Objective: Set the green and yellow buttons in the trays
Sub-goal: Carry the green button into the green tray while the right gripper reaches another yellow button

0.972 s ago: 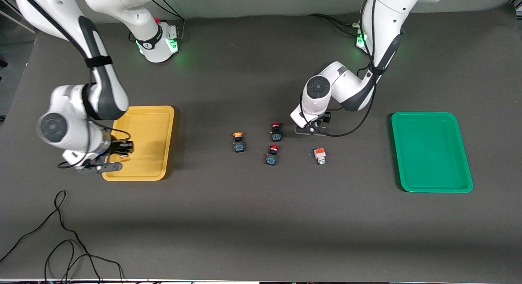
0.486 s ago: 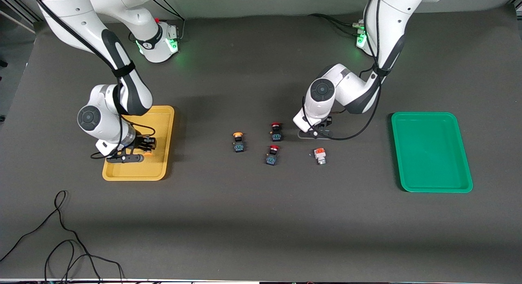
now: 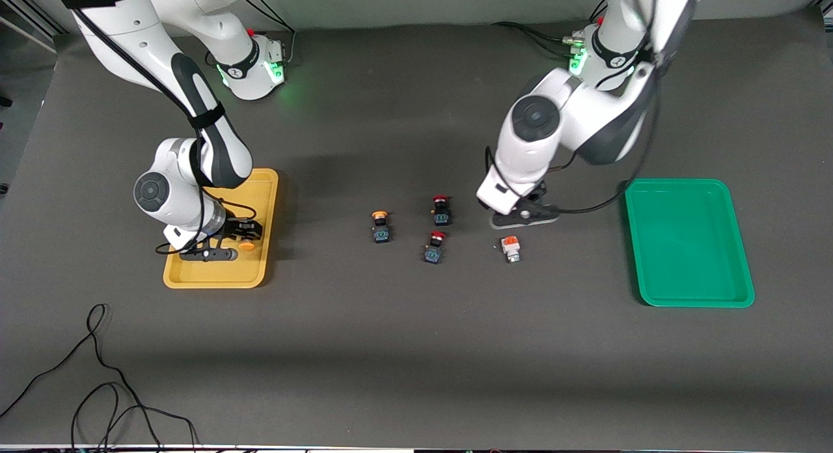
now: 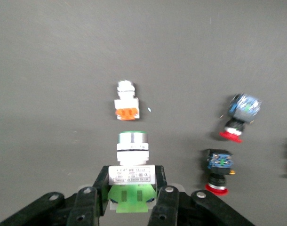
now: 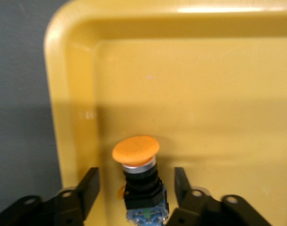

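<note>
Dark grey desk (image 3: 403,349): we note right pincer (image 5: 134,188) open around orange-capped button (image 5: 136,160) near shallow yellow plastic tray's (image 5: 77,117) rim; left pincer (image 4: 131,197) grips green-topped white button (image 4: 132,160) above bare desk.

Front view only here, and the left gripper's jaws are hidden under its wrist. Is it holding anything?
Observer: Yes. The left wrist view shows the left gripper with its jaws shut on the green-topped button.
Operator: Is the right gripper gripping the yellow-capped button?
Observer: No. In the right wrist view the right gripper has its jaws open, one on each side of the yellow-capped button and clear of it. The button rests in the yellow tray.
</note>
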Tool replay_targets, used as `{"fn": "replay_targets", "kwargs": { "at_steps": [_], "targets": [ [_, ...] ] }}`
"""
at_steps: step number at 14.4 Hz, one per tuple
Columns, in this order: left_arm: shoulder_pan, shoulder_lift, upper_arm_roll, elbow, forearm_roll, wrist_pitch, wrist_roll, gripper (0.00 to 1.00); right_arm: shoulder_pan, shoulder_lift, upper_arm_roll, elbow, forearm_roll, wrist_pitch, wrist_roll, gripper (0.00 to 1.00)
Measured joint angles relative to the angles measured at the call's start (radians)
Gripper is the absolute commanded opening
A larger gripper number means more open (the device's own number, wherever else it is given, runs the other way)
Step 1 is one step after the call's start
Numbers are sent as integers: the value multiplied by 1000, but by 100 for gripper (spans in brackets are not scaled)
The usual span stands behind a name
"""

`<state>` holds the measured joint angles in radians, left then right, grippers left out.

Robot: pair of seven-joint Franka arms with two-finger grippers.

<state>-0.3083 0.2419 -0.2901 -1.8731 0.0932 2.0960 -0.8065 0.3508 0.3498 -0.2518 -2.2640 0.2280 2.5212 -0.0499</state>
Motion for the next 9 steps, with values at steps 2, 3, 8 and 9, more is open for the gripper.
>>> {"fn": "replay_targets", "kwargs": {
  "at_steps": [2,3,8,9],
  "targets": [
    [49,-54,1,27,-15,-56,2,26,0,-43,-1,40,2,-102,11,100],
    [80,-78,2,27,-17,-77,9,25,0,-72,-1,73,3,-182,31,100],
    [327,-114,8,19,-21,-182,301,20,77,-149,5,289,6,-478,253,100],
    [389,-114,11,10,-22,-185,396,19,116,-146,9,317,6,-488,309,100]
  ]
}}
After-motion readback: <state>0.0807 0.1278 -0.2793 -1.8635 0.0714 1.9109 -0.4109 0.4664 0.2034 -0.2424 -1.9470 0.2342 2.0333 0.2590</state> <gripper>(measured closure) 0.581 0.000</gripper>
